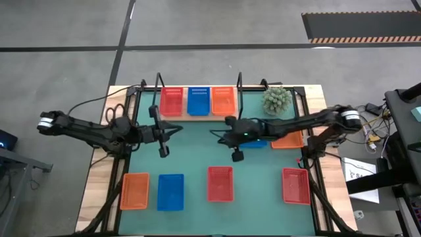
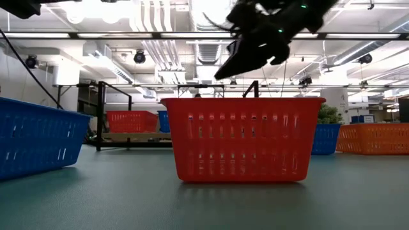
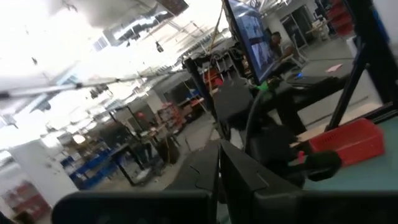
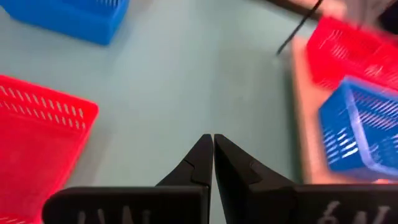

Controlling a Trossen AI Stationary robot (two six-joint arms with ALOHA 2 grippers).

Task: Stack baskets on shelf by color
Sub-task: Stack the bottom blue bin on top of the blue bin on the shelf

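Note:
The light-wood shelf (image 1: 197, 116) stands at the table's far edge with a red basket (image 1: 172, 101), a blue basket (image 1: 198, 100) and an orange basket (image 1: 223, 100) side by side on it. On the green table lie an orange basket (image 1: 135, 191), a blue basket (image 1: 170, 192) and two red baskets (image 1: 220, 184) (image 1: 296, 185). Another blue basket (image 1: 258, 143) and orange basket (image 1: 287, 140) lie partly under my right arm. My left gripper (image 1: 179, 129) is shut and empty, in front of the shelf's left part. My right gripper (image 1: 216, 134) (image 4: 213, 146) is shut and empty, above the table before the shelf's right part.
A potted plant (image 1: 277, 99) stands at the far right beside the shelf. The shelf's black upright frames (image 1: 158, 92) (image 1: 240, 89) rise at both ends. Loops of cable show over the wooden border at the left. Bare green table lies between the grippers and the near row of baskets.

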